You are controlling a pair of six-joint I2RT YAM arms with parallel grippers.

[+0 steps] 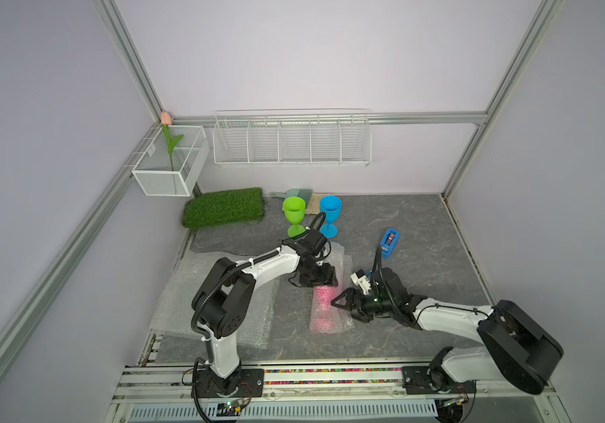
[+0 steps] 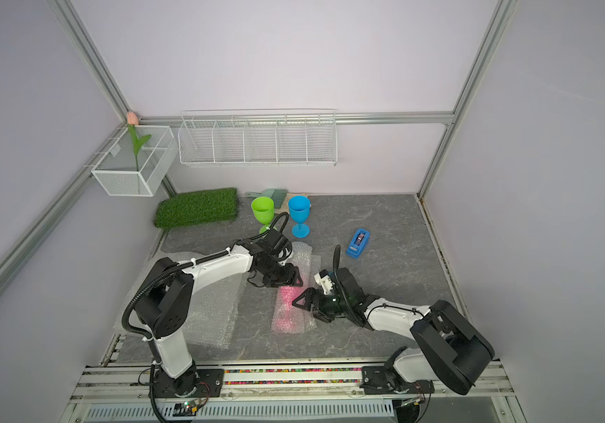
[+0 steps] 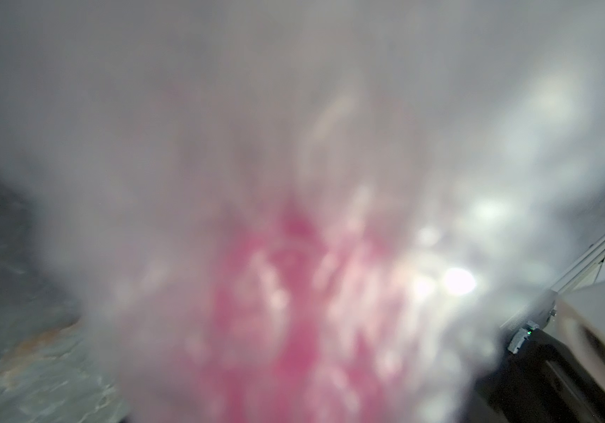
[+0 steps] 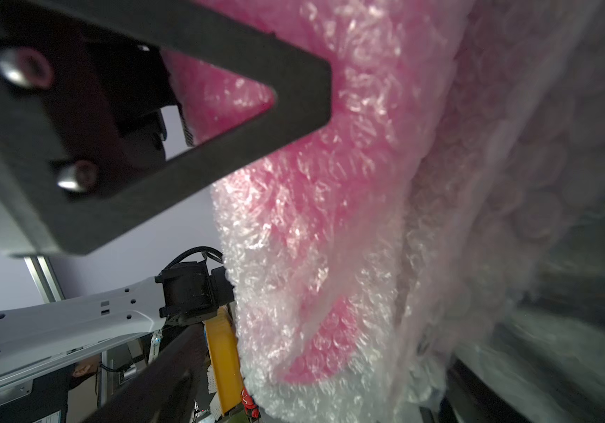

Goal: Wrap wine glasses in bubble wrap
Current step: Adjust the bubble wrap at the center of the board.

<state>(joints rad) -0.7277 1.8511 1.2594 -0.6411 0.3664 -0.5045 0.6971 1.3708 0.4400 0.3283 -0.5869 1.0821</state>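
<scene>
Tool on right arm (image 1: 344, 308): jaws spread wide, gripping nothing, one finger (image 4: 220, 121) just over the bubble wrap (image 1: 332, 322) rolled round the pink goblet (image 1: 324, 304), lying mid-worktop (image 1: 421, 234). Reaches in low, forearm near level. Left tool (image 1: 313, 280): down at the roll's far end; cannot tell how wide. Elbow raised, wrist bent down. Green goblet (image 1: 294, 215) and blue goblet (image 1: 330, 214) upright behind, unwrapped.

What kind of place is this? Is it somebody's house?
Likely a robot test booth, not a house. Plain walls sit in a metal frame, a left arm and a right arm are bolted to a front rail, and a fake-grass mat lies as a prop.
</scene>
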